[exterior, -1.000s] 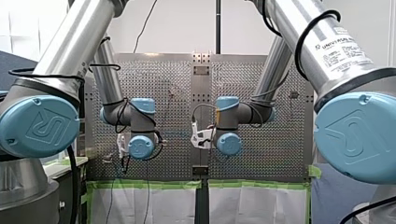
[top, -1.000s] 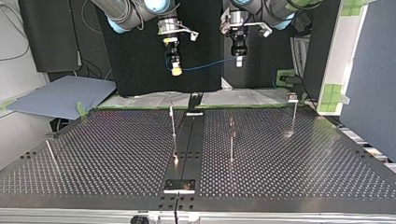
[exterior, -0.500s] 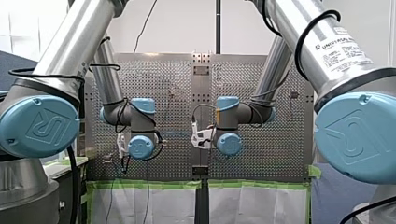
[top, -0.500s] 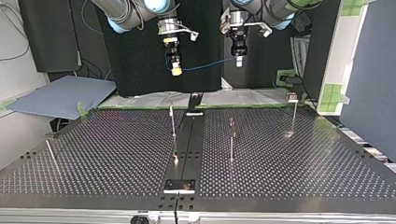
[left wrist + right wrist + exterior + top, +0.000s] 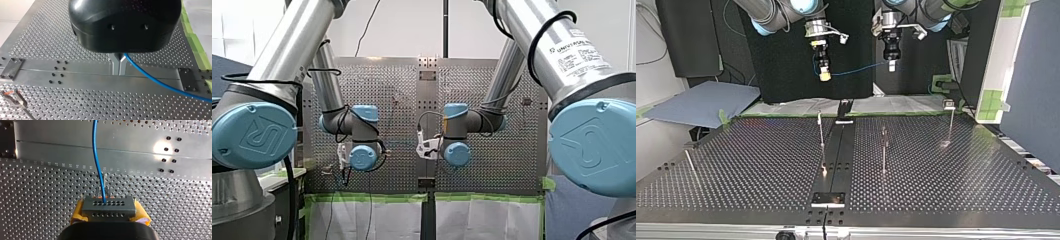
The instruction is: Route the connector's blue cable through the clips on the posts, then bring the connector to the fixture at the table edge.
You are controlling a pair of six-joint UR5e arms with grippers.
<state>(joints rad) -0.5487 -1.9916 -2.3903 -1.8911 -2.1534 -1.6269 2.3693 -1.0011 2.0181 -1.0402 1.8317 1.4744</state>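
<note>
In the right wrist view a grey connector with rows of small holes sits between yellow pads; my right gripper is shut on it. The blue cable leaves the connector and runs ahead over the table. In the left wrist view my left gripper has its metal fingers shut on the blue cable, which trails off to one side. In the top view both grippers hang high above the table's far edge, my right gripper at the left and my left gripper at the right, with the cable slung between them.
Thin posts stand on the perforated table: one by the centre rail, one right of it, one at the far right, and a leaning one at the left. A small plate sits at the rail's near end.
</note>
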